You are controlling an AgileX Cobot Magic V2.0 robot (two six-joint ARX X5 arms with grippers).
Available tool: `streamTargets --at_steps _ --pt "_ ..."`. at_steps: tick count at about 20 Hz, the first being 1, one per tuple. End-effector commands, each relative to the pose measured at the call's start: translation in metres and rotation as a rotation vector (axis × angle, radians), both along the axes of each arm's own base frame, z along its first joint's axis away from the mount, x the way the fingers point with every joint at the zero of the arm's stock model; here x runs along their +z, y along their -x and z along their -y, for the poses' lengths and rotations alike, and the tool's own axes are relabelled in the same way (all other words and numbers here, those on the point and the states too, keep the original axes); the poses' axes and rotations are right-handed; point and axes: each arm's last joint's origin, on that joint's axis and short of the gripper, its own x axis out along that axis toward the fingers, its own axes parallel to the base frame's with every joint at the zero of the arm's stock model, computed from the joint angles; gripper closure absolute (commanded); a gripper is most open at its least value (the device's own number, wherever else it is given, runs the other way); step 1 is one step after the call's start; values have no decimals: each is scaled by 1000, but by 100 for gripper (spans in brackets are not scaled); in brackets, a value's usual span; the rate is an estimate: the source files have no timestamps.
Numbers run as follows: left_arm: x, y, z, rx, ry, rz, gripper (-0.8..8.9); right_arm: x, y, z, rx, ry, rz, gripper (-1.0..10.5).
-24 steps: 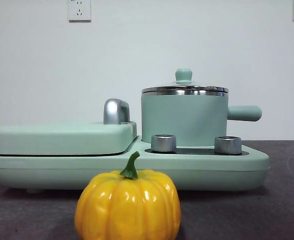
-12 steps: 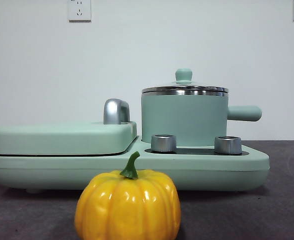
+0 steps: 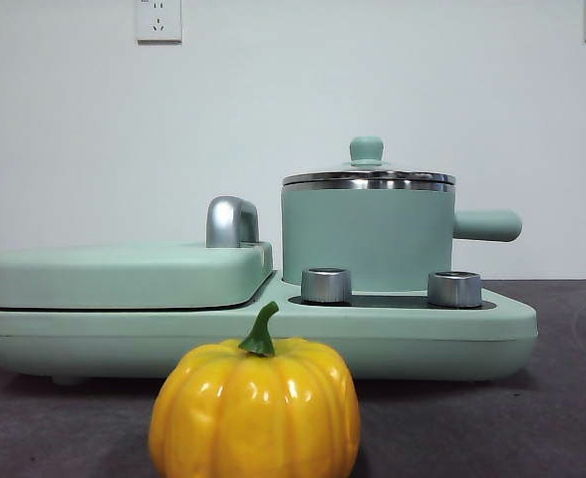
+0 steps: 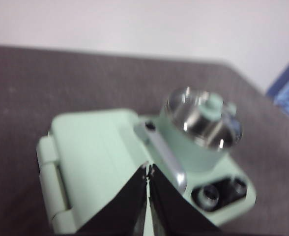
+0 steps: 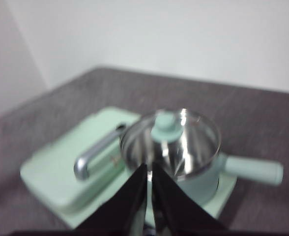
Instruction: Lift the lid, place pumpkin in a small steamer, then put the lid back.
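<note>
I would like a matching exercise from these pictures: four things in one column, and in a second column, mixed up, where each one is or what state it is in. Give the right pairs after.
Column one:
1. lid
2. pumpkin
3. small steamer
4. left hand

Column two:
A. stands on the dark table in front of the appliance
B. sits closed on the pot's steel rim
C. shut, holding nothing, up above the flat griddle cover
D. stands on the appliance behind two steel dials, its side handle pointing away from the griddle

Pairs: 1-B, 2-A, 3-D, 4-C
</note>
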Motion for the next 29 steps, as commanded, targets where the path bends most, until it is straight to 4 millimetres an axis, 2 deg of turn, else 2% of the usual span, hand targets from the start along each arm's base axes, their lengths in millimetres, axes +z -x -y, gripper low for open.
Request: streamTargets --at_steps 1,10,13,16,22,29 --pt "8 -4 6 -113 -151 93 805 -2 -3 -5 25 118 18 932" --pt "-3 -20 26 -291 -319 102 795 -17 -11 -15 38 338 -12 908" --pt "-7 -25 32 -324 -352 97 703 -18 -12 -17 57 352 -10 797" --pt "-9 -28 37 -353 -362 100 589 -19 -12 -17 59 356 -17 767" --pt "-8 -33 43 -371 -361 134 587 -20 -13 -17 41 382 -15 740" --pt "-3 -55 61 -390 -330 268 587 -22 -14 -16 12 376 -55 740"
